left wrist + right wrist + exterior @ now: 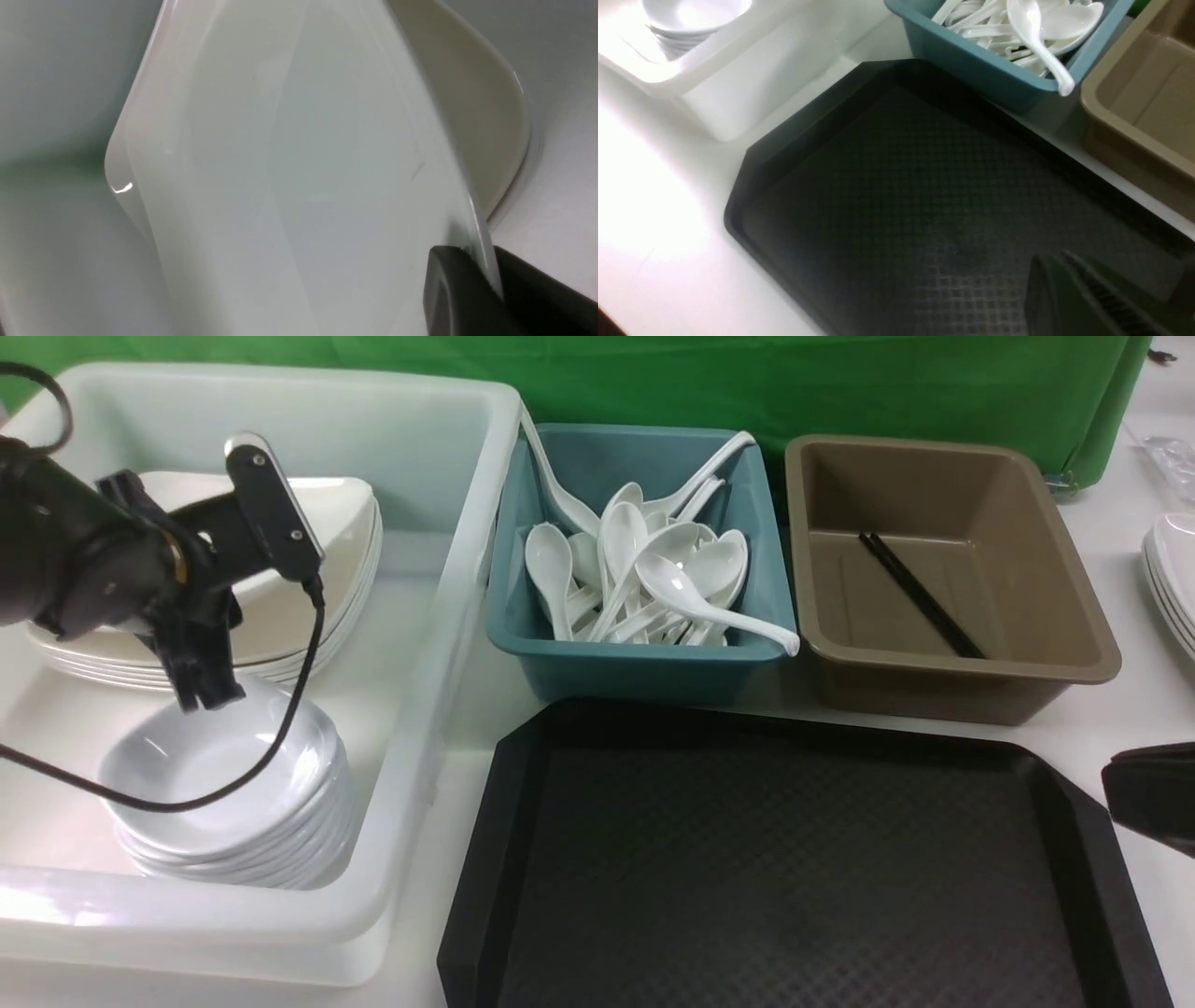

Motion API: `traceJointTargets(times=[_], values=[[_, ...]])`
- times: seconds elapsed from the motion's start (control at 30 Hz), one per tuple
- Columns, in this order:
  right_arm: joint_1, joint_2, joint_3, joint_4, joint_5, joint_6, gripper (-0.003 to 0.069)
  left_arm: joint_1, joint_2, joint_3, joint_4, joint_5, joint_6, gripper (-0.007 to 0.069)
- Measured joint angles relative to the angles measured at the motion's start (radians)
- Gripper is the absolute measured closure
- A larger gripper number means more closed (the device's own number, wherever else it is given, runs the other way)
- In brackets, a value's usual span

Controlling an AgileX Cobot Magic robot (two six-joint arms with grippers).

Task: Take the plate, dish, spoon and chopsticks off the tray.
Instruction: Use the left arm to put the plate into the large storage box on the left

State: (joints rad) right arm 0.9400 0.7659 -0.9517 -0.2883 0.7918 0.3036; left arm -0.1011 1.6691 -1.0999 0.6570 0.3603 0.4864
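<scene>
my left hand (201,691) is pinching the plate (299,177) by its rim, holding it tilted over the plate stack (93,665) inside the white tub (420,429). the tray (794,859) looks bare. i'd lower the free edge onto the stack first and square it up. then i'd let go gently so it can't slide onto the dish stack (215,775) beside it. my right hand (1092,294) is pressed together, empty.

Bright overhead light; glare washes out the counter (640,210) and tub (187,905) rim; the plate (299,186) close-up looks soft.
</scene>
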Motion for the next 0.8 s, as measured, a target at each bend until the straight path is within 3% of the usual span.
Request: traceJointTargets(times=[0.17,0.5,0.53,0.6,0.8], values=[[0.000,0.000,0.000,0.023,0.000,-0.003,0.0637,0.000,0.025,0.000,0.002,-0.011,-0.049,0.0568],[0.000,0.000,0.000,0.061,0.003,-0.033,0.0637,0.000,0.024,0.000,0.001,-0.014,-0.072,0.0293],[0.000,0.000,0.000,0.061,0.004,-0.033,0.0637,0.000,0.021,0.000,0.000,-0.013,-0.072,0.0293],[0.000,0.000,0.000,0.062,0.005,-0.034,0.0637,0.000,-0.004,0.000,-0.014,-0.012,-0.073,0.0186],[0.000,0.000,0.000,0.062,0.005,-0.040,0.0634,0.000,-0.091,0.000,-0.088,-0.013,-0.074,0.0046]])
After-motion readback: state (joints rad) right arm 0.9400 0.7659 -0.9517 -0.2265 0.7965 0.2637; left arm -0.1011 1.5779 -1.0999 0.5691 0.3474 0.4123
